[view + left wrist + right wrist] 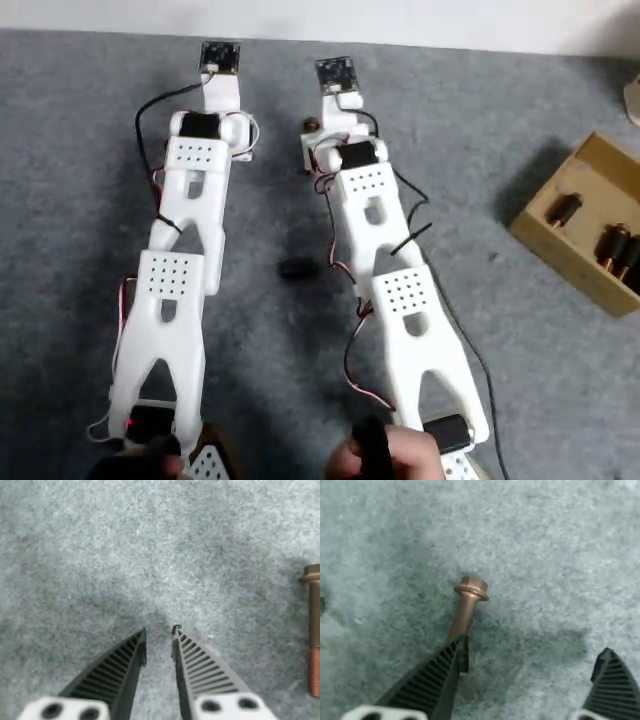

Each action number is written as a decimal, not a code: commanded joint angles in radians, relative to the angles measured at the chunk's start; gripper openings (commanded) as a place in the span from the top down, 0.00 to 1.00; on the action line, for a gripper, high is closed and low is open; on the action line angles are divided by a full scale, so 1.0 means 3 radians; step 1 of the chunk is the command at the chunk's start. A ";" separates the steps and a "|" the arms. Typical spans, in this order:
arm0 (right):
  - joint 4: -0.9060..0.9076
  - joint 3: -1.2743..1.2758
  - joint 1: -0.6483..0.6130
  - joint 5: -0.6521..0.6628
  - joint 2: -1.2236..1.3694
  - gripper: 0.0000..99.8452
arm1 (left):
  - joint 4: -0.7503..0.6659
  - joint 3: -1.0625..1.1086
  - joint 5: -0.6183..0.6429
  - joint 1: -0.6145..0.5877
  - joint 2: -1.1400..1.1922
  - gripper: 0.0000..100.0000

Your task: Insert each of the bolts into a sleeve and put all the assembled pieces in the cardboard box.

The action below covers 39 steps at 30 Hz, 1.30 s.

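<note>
Copper-coloured, the bolt (466, 611) lies flat on the grey felted counter (480, 130), its flanged head pointing away from the right claw (535, 652). That claw is released wide and grasps nothing. The shank end sits right at the tip of one finger rather than between the two. If the claw were closed from here, the bolt would probably be nudged or rolled aside, not caught. A pinch at the very end of the shank could also leave it tilted and hard to line up. The left claw (159, 632) is only slightly parted and holds nothing. A dark sleeve (297, 268) lies between the arms, well apart from the bolt. Finished pieces are already held in the cardboard box (540, 225).
</note>
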 commanded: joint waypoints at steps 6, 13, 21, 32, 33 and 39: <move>-0.0084 -0.0217 -0.0023 -0.0061 -0.0090 0.63 | -0.0015 -0.0130 0.0000 -0.0028 -0.0125 0.91; -0.0095 -0.0217 -0.0023 -0.0061 -0.0095 0.63 | -0.0015 -0.0130 -0.0005 -0.0028 -0.0120 0.91; -0.0079 -0.0504 -0.0023 -0.0240 -0.0090 0.63 | -0.0015 -0.0130 -0.0005 -0.0028 -0.0120 0.91; -0.0079 -0.0330 -0.0028 -0.0256 0.0069 0.63 | -0.0015 -0.0130 -0.0005 -0.0023 -0.0120 0.91; -0.0079 -0.0315 -0.0028 -0.0251 0.0079 0.63 | -0.0015 -0.0130 -0.0005 -0.0023 -0.0120 0.91; 0.0008 -0.0299 -0.0028 -0.0261 0.0095 0.63 | -0.0015 -0.0130 -0.0005 -0.0023 -0.0120 0.91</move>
